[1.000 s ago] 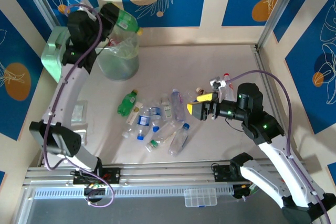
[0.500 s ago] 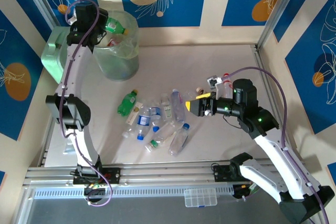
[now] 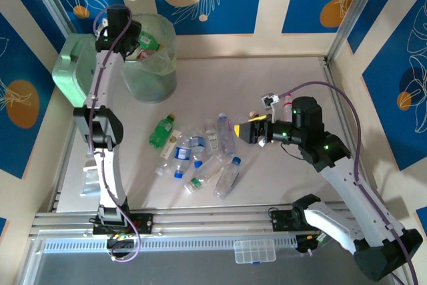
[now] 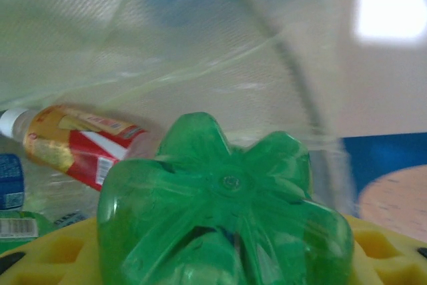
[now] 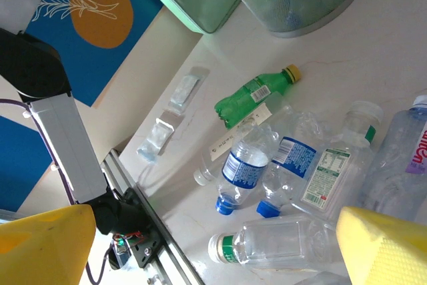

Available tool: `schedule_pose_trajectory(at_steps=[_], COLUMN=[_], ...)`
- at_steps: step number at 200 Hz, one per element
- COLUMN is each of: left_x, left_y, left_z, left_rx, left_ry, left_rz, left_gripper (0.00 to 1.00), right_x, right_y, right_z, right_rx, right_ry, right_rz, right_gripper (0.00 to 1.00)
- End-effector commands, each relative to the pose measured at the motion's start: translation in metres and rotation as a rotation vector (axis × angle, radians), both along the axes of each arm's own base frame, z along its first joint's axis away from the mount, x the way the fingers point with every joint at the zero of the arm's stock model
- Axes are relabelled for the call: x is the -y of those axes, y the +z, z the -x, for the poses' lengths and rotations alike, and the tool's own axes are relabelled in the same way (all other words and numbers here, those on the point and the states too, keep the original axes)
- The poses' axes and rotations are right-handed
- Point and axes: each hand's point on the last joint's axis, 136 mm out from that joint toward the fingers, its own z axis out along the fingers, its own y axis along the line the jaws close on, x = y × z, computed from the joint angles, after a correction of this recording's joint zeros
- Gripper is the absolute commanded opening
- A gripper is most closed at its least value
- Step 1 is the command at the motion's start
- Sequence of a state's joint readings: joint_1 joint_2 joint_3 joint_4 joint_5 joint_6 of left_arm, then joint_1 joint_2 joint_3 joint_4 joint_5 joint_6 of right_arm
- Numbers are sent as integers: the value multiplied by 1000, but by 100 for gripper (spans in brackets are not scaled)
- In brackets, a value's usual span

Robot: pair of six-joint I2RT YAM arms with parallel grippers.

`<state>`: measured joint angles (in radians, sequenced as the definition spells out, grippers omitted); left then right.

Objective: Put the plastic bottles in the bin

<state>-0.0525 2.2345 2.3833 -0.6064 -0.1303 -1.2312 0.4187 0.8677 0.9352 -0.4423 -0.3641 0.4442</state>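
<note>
1. From above, the left gripper [image 3: 138, 38] is clamped on a green bottle [image 3: 151, 43] in the mouth of the bin [image 3: 152, 85]. A second ago that bottle was up above the rim. The right gripper [image 3: 244, 131] has stayed almost still beside the pile of plastic bottles [image 3: 200, 155] on the table [image 3: 287, 78].
2. On the left wrist view, the green bottle [image 4: 227, 218] shows its petalled base, pinched between yellow pads [image 4: 47, 258]. A red-labelled bottle [image 4: 80, 141] already lies inside the bin [image 4: 200, 51].
3. On the right wrist view, the right gripper [image 5: 213, 231] is spread wide and holds nothing. It hangs over a green-capped clear bottle [image 5: 287, 245]. These bottles look empty, so I'd expect them to be light, slick, easily crushed and prone to rolling. The best hold would be across the labelled middle.
</note>
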Motion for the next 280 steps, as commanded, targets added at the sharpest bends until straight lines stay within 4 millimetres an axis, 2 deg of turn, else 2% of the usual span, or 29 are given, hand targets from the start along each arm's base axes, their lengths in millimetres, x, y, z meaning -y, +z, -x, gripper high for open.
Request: schedule_pose_trajectory(at_steps=[1,9,29,42,59,73,89,92,96,99,103,165,209,222,239,280], left_x=[-1,-1,0,1,3,4,4,4,4,4,5,3,10,12,14,28], left_y=[-9,-16,-27,-32,-32,-30,-24,-23,-21,-19,-16,21,71,86,97,111], left_z=[-1,-3,-8,-10,-12,-12,-12,-11,-11,-11,-11,-5,5,14,30,82], left_rx=[-29,-38,-52,-57,-49,-44,-31,-28,-25,-20,-14,60,169,188,172,96], left_ry=[23,23,23,22,12,11,11,12,13,13,10,8,-50,-68,-68,-108], left_rz=[50,56,80,93,97,103,109,110,112,113,114,116,74,45,36,-58], left_gripper=[0,0,14,29,58,71,75,83,87,95,100,100,100,100,100,100], right_x=[1,2,4,4,6,6,6,6,6,6,6,7,10,11,12,14], right_y=[4,3,2,3,3,4,4,4,5,4,5,10,20,23,28,34], right_z=[-6,-8,-11,-13,-15,-17,-18,-19,-19,-19,-19,-19,-14,-12,-9,1], right_rx=[23,22,30,32,34,38,38,38,39,38,39,58,80,88,95,105], right_ry=[-19,-28,-47,-53,-67,-73,-76,-76,-76,-76,-77,-80,-78,-78,-72,-65], right_rz=[4,6,14,20,26,28,31,31,31,31,32,33,27,24,15,-5], right_gripper=[93,93,93,93,93,93,93,93,93,93,93,93,93,93,93,93])
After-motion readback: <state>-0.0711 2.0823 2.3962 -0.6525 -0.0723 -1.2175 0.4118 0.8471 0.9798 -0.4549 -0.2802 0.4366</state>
